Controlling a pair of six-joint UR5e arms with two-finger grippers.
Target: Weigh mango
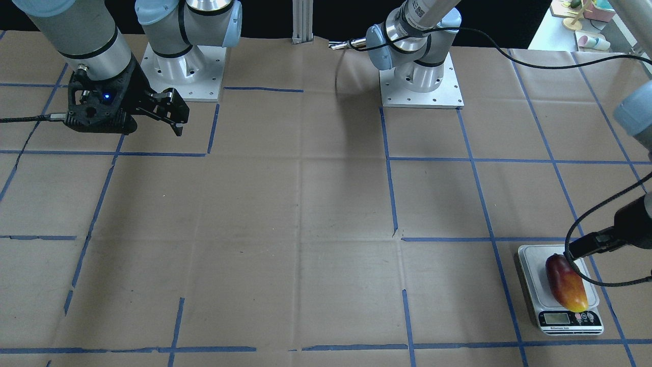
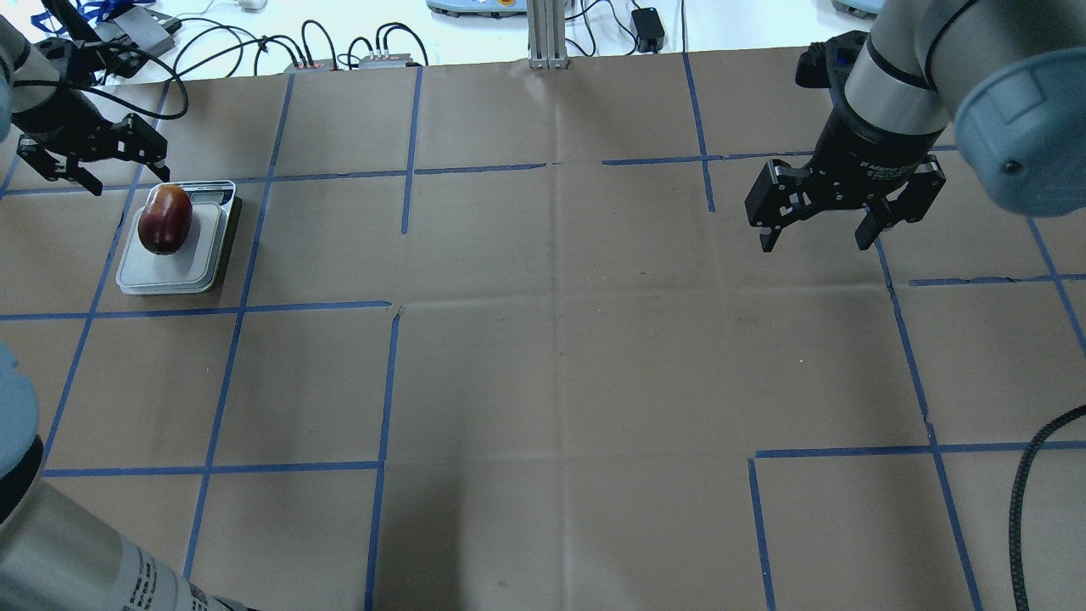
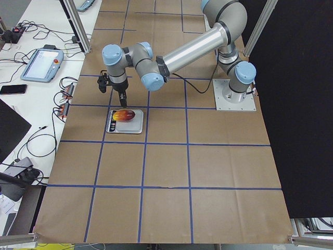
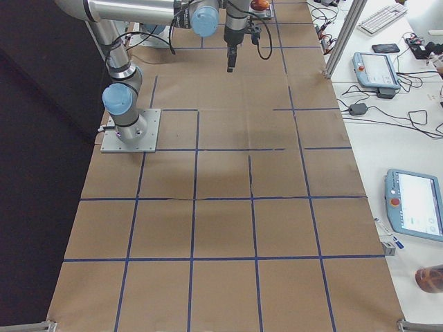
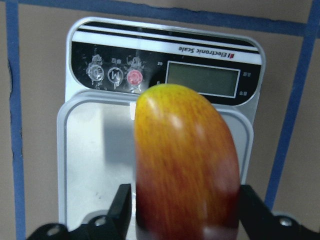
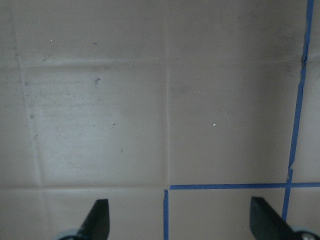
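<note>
The mango lies on the platform of the white scale at the table's far left, its red end towards me and its yellow tip over the display. It also shows in the front view. My left gripper hangs open well above the mango's red end. My right gripper is open and empty above bare table paper at the far right.
The scale's display shows no readable digits. Brown paper with blue tape lines covers the table. Cables and boxes lie past the far edge. The arm bases stand on my side of the table.
</note>
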